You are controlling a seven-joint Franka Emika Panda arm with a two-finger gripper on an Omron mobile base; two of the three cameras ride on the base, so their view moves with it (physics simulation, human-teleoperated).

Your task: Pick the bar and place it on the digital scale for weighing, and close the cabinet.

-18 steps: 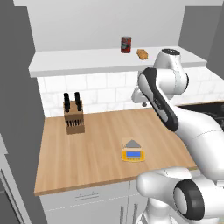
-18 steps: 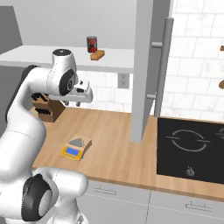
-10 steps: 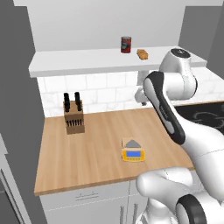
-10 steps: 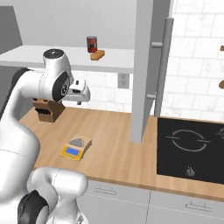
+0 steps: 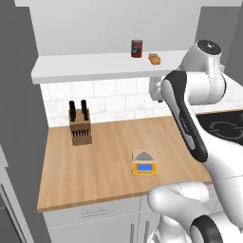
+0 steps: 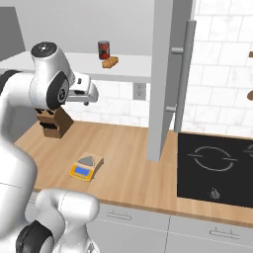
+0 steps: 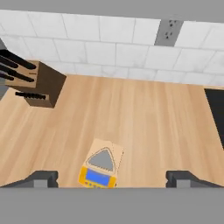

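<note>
The tan-orange bar [image 5: 154,58] [image 6: 109,62] lies on the open cabinet's shelf [image 5: 95,66] beside a red can [image 5: 136,48] [image 6: 103,49]. The cabinet's light-grey door [image 6: 165,74] stands open, edge-on, with a long metal handle [image 6: 181,69]. The yellow digital scale [image 5: 144,163] [image 6: 86,167] [image 7: 99,166] sits on the wooden counter [image 5: 104,166] with nothing on its grey platform. My gripper [image 5: 155,90] [image 6: 90,96] [image 7: 112,178] hangs open and holds nothing, just below the shelf's front edge, high above the scale and lower than the bar.
A wooden knife block [image 5: 79,128] [image 6: 53,123] [image 7: 37,83] stands at the counter's back left. A black cooktop [image 6: 215,168] [image 5: 223,126] lies to the right. A wall outlet [image 7: 168,31] [image 6: 139,90] is set in the white tile backsplash. White drawers [image 6: 148,222] run below the counter.
The arm has lifted, its upper joint now well above shelf height. The gripper rose a little toward the shelf edge. Bar, can and scale have not moved.
</note>
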